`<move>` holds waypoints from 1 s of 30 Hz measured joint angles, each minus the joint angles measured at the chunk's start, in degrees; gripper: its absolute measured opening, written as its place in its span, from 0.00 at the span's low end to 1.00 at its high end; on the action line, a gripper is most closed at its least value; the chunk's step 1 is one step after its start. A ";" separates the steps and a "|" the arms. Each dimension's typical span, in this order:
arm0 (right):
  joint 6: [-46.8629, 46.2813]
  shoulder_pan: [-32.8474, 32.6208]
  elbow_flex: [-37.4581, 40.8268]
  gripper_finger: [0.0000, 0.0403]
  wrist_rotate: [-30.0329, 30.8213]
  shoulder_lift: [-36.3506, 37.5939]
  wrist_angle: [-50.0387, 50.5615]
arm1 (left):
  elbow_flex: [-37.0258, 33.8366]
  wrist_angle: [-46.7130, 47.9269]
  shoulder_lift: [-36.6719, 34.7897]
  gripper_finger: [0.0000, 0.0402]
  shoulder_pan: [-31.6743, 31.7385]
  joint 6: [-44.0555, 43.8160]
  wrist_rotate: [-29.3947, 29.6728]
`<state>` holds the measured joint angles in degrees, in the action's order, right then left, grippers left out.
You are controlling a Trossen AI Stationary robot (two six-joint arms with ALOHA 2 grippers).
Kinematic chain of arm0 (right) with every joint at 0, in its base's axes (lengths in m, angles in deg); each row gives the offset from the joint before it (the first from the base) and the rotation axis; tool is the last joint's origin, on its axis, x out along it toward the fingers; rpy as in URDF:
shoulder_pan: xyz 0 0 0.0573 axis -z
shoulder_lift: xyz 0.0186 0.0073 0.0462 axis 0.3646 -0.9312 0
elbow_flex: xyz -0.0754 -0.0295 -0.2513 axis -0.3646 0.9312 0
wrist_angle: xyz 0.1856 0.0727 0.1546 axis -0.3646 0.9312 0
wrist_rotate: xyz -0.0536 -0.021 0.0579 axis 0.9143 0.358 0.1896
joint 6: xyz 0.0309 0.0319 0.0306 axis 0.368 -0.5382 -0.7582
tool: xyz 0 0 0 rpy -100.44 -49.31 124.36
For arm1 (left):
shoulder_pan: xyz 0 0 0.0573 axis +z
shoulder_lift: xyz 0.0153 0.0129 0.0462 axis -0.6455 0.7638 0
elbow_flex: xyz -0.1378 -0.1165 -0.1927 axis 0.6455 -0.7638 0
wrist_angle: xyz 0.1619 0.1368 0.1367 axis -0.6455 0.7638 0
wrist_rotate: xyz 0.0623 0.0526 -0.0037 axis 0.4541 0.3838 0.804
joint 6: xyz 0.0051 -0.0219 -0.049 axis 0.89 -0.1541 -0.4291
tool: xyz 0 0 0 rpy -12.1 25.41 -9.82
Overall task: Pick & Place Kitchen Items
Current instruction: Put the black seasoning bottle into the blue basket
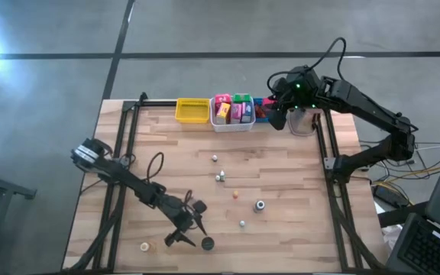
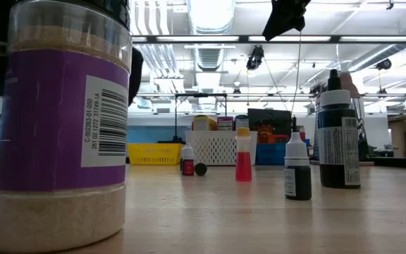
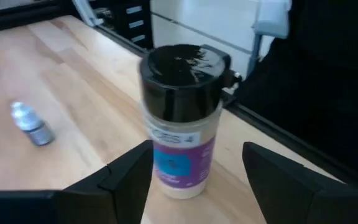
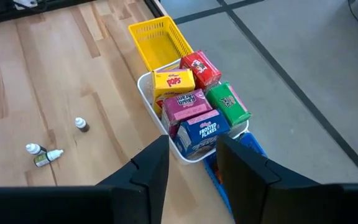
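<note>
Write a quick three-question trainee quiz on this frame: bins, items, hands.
1. True or false: the yellow bin is empty.
2. Multiple choice: the spice jar standing at the open left hand has a lid that is A) white, B) black, C) red.
3. Short answer: what fills the white bin?

Key: 1 true. 2 B. 3 cereal boxes.
</note>
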<state>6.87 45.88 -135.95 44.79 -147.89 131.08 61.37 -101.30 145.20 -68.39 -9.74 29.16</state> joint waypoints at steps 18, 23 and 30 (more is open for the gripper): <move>0.00 -0.89 0.00 0.23 -1.46 -0.04 0.00 | 2.04 -2.14 5.89 0.77 0.39 1.42 0.71; 0.11 -1.03 0.00 0.21 -1.49 -0.09 0.00 | 4.30 -2.31 7.54 0.77 0.35 1.94 -0.10; 0.00 -1.03 0.00 0.26 -1.46 -0.09 -0.02 | 5.81 -2.13 8.93 0.77 0.46 2.64 -1.34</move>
<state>6.87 44.85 -135.95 43.33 -147.97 131.05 67.18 -103.42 154.12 -67.93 -7.10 27.82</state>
